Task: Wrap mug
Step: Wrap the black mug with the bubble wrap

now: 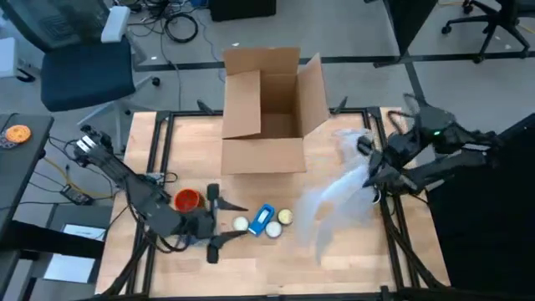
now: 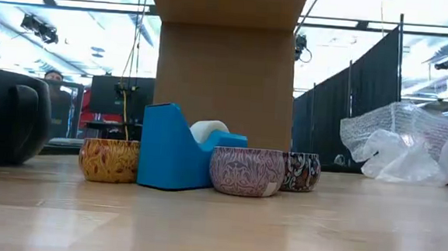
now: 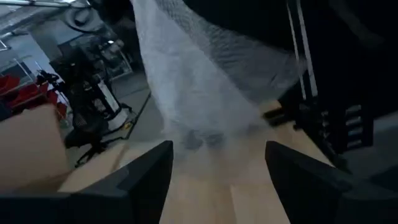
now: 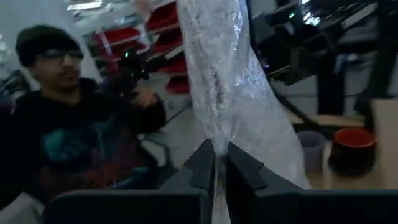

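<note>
Mug point(image 1: 187, 199) sits on the worktop's left side, just beside the released left end effector point(image 1: 219, 220); well apart rightward, the right end effector point(image 1: 368, 174) is clenched on bubble wrap point(image 1: 334, 196) trailing toward it.

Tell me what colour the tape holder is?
Bright blue; the tape holder shows best in the low view.

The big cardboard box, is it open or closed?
Open. The cardboard box has its flaps standing up in the high view, and you can see down inside it.
</note>
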Robot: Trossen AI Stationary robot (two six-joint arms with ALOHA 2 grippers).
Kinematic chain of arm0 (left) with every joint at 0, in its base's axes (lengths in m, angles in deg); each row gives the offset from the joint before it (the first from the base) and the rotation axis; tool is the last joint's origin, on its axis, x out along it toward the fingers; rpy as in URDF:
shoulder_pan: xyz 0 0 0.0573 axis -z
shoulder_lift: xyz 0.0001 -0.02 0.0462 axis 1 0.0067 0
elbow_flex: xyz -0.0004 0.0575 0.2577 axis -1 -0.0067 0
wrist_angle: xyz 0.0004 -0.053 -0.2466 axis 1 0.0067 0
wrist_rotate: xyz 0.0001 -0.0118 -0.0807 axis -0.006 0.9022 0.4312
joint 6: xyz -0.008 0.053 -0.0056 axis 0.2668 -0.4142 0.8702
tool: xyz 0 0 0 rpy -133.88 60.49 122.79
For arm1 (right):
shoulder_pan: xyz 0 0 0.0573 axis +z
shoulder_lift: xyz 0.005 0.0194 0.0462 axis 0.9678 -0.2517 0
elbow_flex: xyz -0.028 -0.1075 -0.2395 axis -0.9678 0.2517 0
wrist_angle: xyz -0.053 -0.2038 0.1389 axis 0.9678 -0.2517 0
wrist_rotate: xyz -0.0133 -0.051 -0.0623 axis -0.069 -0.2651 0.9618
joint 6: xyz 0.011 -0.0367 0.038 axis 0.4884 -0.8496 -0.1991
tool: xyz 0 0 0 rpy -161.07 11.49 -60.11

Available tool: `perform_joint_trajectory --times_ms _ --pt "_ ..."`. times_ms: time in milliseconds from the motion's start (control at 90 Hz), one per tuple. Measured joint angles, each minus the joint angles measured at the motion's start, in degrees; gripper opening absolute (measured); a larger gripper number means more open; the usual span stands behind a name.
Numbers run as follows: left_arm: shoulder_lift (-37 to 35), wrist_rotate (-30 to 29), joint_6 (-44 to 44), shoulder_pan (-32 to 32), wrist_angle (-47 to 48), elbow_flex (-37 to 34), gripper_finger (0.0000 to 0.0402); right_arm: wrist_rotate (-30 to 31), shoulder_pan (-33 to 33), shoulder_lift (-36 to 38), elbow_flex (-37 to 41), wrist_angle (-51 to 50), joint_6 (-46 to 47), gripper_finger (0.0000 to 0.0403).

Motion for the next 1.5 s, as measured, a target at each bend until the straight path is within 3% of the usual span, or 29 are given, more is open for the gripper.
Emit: perform_joint_trajectory --times_ms 222,444,767,1078,1300,1400,1500 --pt "6.82 -5.45 -2.29 -1.75 -2.01 0.00 0.0246 1.47 3.94 -6.81 -0.02 12.45 -0.40 0.0000" --pt "10.30 -6.79 -3.10 -3.42 -11.09 0.00 0.0270 6.07 4.89 -7.68 -0.02 10.64 -0.55 0.0000" --pt "10.35 -6.96 2.63 -4.68 -15.05 0.00 0.0295 6.32 4.90 -7.68 -0.02 10.67 -1.53 0.0000" --pt "10.78 -2.76 16.53 -11.28 -12.98 0.00 0.0296 5.93 7.86 -8.27 -0.04 10.71 -4.90 0.0000" --pt "11.42 10.24 17.90 -13.43 -13.63 0.00 0.0293 6.15 10.32 -9.74 -0.07 12.40 -5.92 0.0000" --pt "13.09 13.65 18.18 -13.99 -13.89 0.00 0.0265 6.31 11.38 -10.52 -0.07 13.58 -6.72 0.0000" --pt "14.61 13.84 18.04 -14.10 -15.29 0.00 0.0202 6.24 12.67 -10.90 -0.07 14.26 -7.18 0.0000"
